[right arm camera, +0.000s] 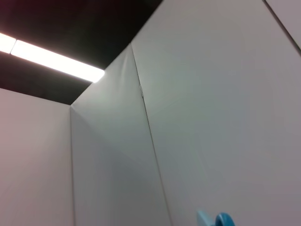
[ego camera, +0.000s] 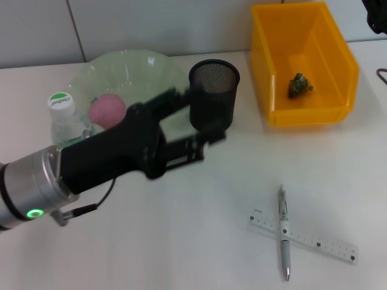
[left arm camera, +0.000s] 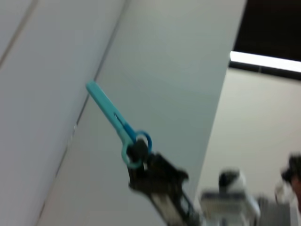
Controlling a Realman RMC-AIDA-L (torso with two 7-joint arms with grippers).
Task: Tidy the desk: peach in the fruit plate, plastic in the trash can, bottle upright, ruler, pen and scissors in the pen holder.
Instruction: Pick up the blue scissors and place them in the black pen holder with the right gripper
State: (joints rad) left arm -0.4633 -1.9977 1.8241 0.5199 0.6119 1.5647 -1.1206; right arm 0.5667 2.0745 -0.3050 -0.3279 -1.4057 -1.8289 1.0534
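My left gripper [ego camera: 202,115] reaches in from the lower left and is shut on the black mesh pen holder [ego camera: 214,78], one finger on each side of it. In the left wrist view my right gripper [left arm camera: 137,155] is held up in front of the wall, shut on the blue scissors [left arm camera: 110,115]. A blue tip of the scissors [right arm camera: 217,219] also shows in the right wrist view. The pink peach [ego camera: 107,110] lies in the green glass fruit plate [ego camera: 136,69]. The bottle [ego camera: 62,118] stands upright beside the plate. The pen [ego camera: 283,235] lies across the clear ruler [ego camera: 320,243]. Green plastic [ego camera: 299,86] lies in the yellow trash can [ego camera: 341,72].
My right arm [ego camera: 378,15] shows only at the top right corner of the head view. The wall runs close behind the plate and the trash can. White tabletop [ego camera: 199,229] lies between my left arm and the pen.
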